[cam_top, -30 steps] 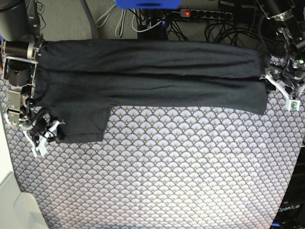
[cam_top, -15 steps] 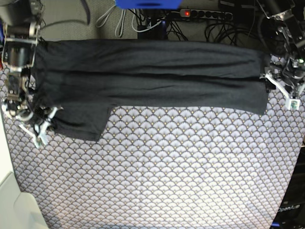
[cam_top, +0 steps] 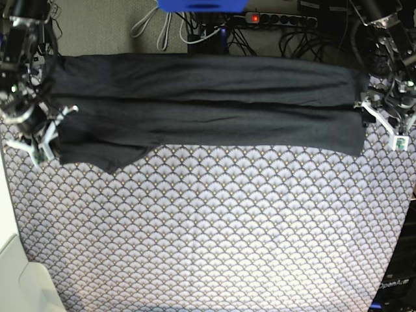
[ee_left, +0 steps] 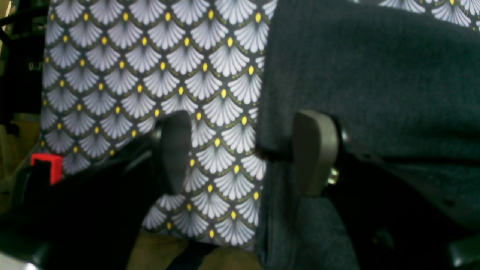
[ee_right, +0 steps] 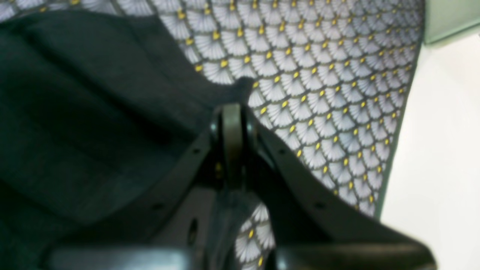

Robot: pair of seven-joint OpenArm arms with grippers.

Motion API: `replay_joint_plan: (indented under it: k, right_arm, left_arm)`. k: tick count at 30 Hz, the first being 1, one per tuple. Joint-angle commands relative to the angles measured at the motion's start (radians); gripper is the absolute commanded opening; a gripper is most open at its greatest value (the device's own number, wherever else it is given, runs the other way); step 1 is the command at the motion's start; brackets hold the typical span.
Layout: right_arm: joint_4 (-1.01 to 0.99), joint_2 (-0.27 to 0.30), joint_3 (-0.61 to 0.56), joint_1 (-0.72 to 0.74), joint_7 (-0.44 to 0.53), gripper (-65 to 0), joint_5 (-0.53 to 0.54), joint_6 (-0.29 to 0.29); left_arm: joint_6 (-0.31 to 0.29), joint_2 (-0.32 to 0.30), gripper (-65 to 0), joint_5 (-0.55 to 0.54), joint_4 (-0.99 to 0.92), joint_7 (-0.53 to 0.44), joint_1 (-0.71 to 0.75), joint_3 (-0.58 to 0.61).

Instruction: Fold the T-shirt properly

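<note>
The T-shirt lies as a long dark grey band across the far part of the table, plain side showing. My right gripper is at the shirt's left end, shut on a corner of the sleeve fabric. In the right wrist view the pads are pressed together with cloth draping from them. My left gripper is open at the shirt's right end. In the left wrist view one finger is above the shirt's edge, and the other finger is over the tablecloth.
The fan-patterned tablecloth covers the table. A power strip and cables lie behind the far edge, with a blue object beside them. A white surface borders the left edge.
My right gripper has moved toward the far edge with the sleeve, drawing the hanging sleeve flap up against the shirt's body. The left arm has not moved.
</note>
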Motion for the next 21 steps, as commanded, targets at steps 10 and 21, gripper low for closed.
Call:
replay_joint_plan:
  k: [10, 21]
  right_arm:
    - [0.215, -0.064, 0.129, -0.114, 0.019, -65.0, 0.011, -0.003]
    - [0.226, -0.09, 0.165, -0.229, 0.019, -65.0, 0.011, -0.003]
  left_arm:
    - [0.002, -0.019, -23.3, -0.007, 0.011, -0.015, -0.011, 0.001]
    - [0.002, -0.019, -23.3, -0.007, 0.009, -0.015, -0.01, -0.002]
